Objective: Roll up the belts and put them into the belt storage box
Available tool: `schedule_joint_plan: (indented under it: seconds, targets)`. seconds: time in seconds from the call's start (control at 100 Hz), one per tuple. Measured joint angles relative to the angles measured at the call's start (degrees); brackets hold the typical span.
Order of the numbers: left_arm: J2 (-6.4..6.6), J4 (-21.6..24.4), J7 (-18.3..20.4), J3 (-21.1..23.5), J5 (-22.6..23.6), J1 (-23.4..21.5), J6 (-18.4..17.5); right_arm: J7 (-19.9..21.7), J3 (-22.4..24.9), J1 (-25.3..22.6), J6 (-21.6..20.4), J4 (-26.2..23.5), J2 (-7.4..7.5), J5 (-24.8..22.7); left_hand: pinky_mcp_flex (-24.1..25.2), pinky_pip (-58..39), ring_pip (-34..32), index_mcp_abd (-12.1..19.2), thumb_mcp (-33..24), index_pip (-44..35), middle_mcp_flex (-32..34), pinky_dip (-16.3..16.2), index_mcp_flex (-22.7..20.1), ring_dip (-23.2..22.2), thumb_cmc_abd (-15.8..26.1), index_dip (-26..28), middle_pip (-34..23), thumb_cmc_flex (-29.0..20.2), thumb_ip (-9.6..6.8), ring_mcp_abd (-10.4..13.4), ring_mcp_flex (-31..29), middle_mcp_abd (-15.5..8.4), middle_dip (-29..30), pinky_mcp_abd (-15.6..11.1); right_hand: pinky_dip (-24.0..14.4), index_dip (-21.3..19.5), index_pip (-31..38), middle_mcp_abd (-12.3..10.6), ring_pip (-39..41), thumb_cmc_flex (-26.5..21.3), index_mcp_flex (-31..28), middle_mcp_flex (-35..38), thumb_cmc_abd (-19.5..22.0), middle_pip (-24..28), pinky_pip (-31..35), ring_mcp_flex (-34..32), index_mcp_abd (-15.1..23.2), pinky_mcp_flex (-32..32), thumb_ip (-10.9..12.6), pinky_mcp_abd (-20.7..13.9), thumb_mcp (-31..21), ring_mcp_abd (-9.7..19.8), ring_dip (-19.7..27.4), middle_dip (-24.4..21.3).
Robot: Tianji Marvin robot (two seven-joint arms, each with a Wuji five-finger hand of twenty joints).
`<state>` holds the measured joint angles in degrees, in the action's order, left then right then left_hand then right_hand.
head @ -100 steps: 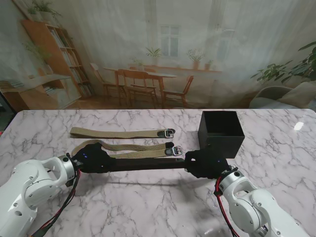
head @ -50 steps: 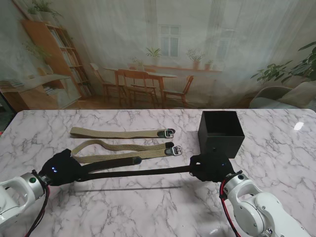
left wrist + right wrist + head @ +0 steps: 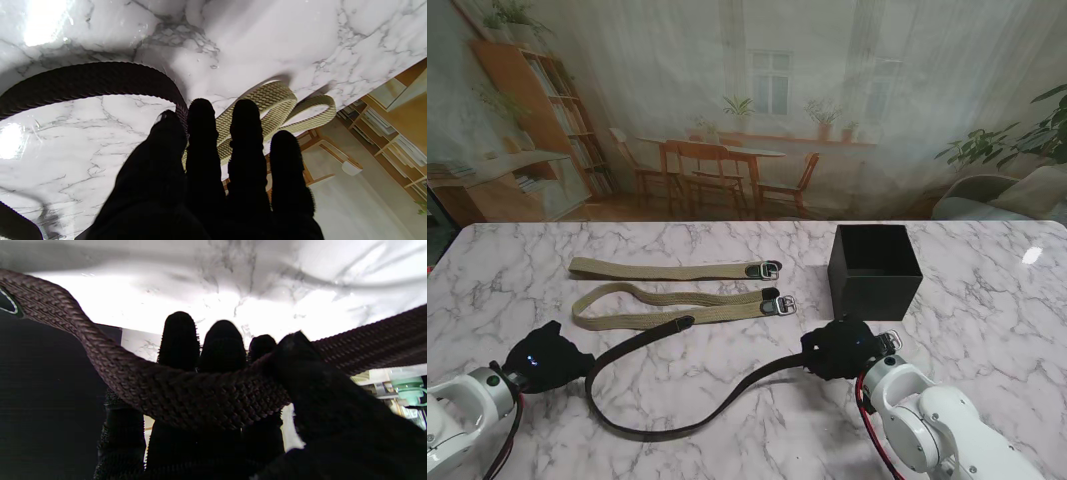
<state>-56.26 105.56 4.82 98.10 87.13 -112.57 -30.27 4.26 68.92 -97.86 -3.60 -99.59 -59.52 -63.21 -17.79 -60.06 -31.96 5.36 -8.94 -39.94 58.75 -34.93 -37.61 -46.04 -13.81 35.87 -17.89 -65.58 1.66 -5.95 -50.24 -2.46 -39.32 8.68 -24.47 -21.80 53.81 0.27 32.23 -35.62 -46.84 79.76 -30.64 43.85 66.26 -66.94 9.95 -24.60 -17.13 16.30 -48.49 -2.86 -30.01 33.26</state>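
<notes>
One end of the dark belt (image 3: 689,397) is pinched in the right hand (image 3: 844,348), the left hand (image 3: 549,356) released; roll tightly, keeping coils flat on the table (image 3: 727,450) toward its near edge.

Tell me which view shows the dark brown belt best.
The stand view: the whole dark brown belt lies in a slack loop on the table, one end at the right hand. The right wrist view shows only the gripped stretch across the fingers; the left wrist view only a curved section.
</notes>
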Motion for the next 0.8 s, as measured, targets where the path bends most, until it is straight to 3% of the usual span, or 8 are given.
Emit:
schedule_joint_plan:
  seconds: [0.11, 0.22, 0.33, 0.39, 0.44, 0.56, 0.67, 0.8]
  targets:
    - [-0.01, -1.01, -0.4, -1.04, -0.11, 0.83, 0.21, 0.37, -0.25, 0.15, 0.36, 0.44, 0.01, 0.39, 2.78, 3.15, 6.92, -2.26, 6.67, 6.57, -7.01, 0.05, 0.0, 4.91, 3.27, -2.19, 0.77, 2.6, 0.0, -1.13, 5.87, 2.58, 11.69, 0.72, 0.0, 0.41, -0.01, 0.0, -0.17, -0.01, 0.0, -0.03, 0.0, -1.66, -0.42, 0.88, 0.0, 0.61, 0.02, 0.0, 0.0, 0.0, 0.23, -0.64]
    - [-0.09, -1.19, -0.43, -1.09, -2.12, 1.11, -0.32, 0.43, -0.22, 0.04, 0.63, 0.51, 0.01, 0.71, 5.54, 6.73, 10.79, -3.64, 8.77, 13.0, -13.04, 0.12, 0.09, 8.65, 7.23, -2.43, 3.95, 9.56, -0.01, -2.49, 10.44, 5.94, 16.87, 1.59, 0.0, 1.04, -0.02, 0.0, -3.0, -0.02, 0.0, -3.19, 0.0, -6.01, -1.13, 3.22, 0.0, 1.51, 0.03, 0.08, 0.0, 0.0, 0.75, -2.08]
    - [-0.22, -1.2, -0.97, -1.09, -3.35, 1.13, -0.83, 1.1, 0.16, -0.18, 0.64, 0.47, 0.02, -0.59, 7.09, 8.84, 12.85, -4.17, 9.5, 16.75, -17.13, 0.16, 1.23, 10.19, 9.61, -2.43, 5.77, 13.19, -0.01, -3.21, 13.27, 7.17, 17.9, 2.18, 0.0, 1.29, -0.06, 0.37, -4.53, 0.3, 1.0, -7.94, 0.01, -10.69, -1.94, 6.19, 0.16, 2.6, 0.34, 0.12, -0.02, -0.07, 1.38, -3.48]
    - [-0.27, -1.15, -1.23, -1.08, -3.45, 1.08, -1.22, 2.09, 0.47, -0.37, 0.63, 0.31, 0.08, -1.48, 7.48, 9.58, 13.57, -4.23, 9.63, 18.33, -18.34, 0.18, 1.24, 10.8, 10.2, -2.43, 6.47, 14.22, -0.01, -3.64, 14.48, 7.79, 18.57, 2.21, 0.01, 1.88, -1.02, 1.26, -7.07, 3.37, 3.21, -11.57, 0.74, -13.47, -2.54, 8.67, 0.78, 3.54, 1.03, 0.21, -0.05, -0.66, 2.25, -4.25]
    - [-0.3, -1.04, -1.24, -1.08, -3.58, 1.0, -1.64, 2.78, 0.69, -0.49, 0.48, 0.21, 0.19, -1.95, 7.74, 9.62, 13.62, -4.25, 9.65, 18.93, -18.97, 0.2, 1.24, 11.36, 10.2, -2.43, 7.0, 14.77, -0.01, -3.64, 14.49, 7.81, 18.71, 2.24, 0.01, 1.4, -6.01, 1.98, -7.94, 6.7, 3.52, -15.21, 0.76, -15.16, -3.13, 11.11, 0.78, 4.32, 2.58, 0.52, -0.06, -0.96, 2.91, -4.79]
    - [-0.32, -0.62, -0.58, -1.36, -4.12, 0.96, -2.51, 7.71, 1.35, -0.59, -1.4, -0.42, 0.64, -3.28, 7.78, 10.26, 13.62, -4.31, 9.65, 19.12, -18.97, 0.74, 1.24, 11.47, 10.2, -2.43, 7.0, 14.77, -0.01, -3.68, 14.48, 7.83, 19.17, 2.33, -0.03, -5.02, -18.66, 4.76, -9.86, 14.17, 7.61, -27.77, 0.76, -16.74, -4.93, 18.72, -0.61, 7.37, 8.63, 0.71, 0.73, -2.59, 3.54, -5.29]
    - [-0.32, -0.38, 1.48, -2.09, -4.97, 1.27, -2.94, 10.25, 1.34, -0.47, -2.56, -0.67, 1.14, -4.71, 7.78, 10.27, 13.62, -4.32, 9.65, 19.13, -18.97, 0.81, 1.24, 11.53, 10.2, -2.43, 7.0, 14.77, -0.01, -3.72, 14.48, 7.83, 19.19, 2.4, -0.69, -6.33, -21.86, 6.66, -9.46, 16.91, 10.43, -35.96, 0.79, -16.0, -5.32, 23.76, -2.05, 8.68, 9.15, 0.73, 2.69, -3.19, 3.54, -4.44]
    - [-0.29, -0.38, 2.15, -2.93, -5.35, 1.81, -3.34, 6.36, 1.25, -0.58, -2.51, -0.51, 1.32, -6.01, 7.79, 10.27, 13.62, -4.36, 9.65, 19.49, -18.97, 0.82, 1.24, 12.13, 10.2, -2.32, 7.0, 14.77, -0.01, -3.75, 14.48, 7.83, 19.2, 2.82, -1.36, -6.57, -22.08, 7.42, -8.66, 16.91, 10.44, -38.51, 0.79, -13.81, -5.26, 25.8, -2.07, 8.72, 9.17, 0.73, 3.05, -3.35, 3.54, -3.9]
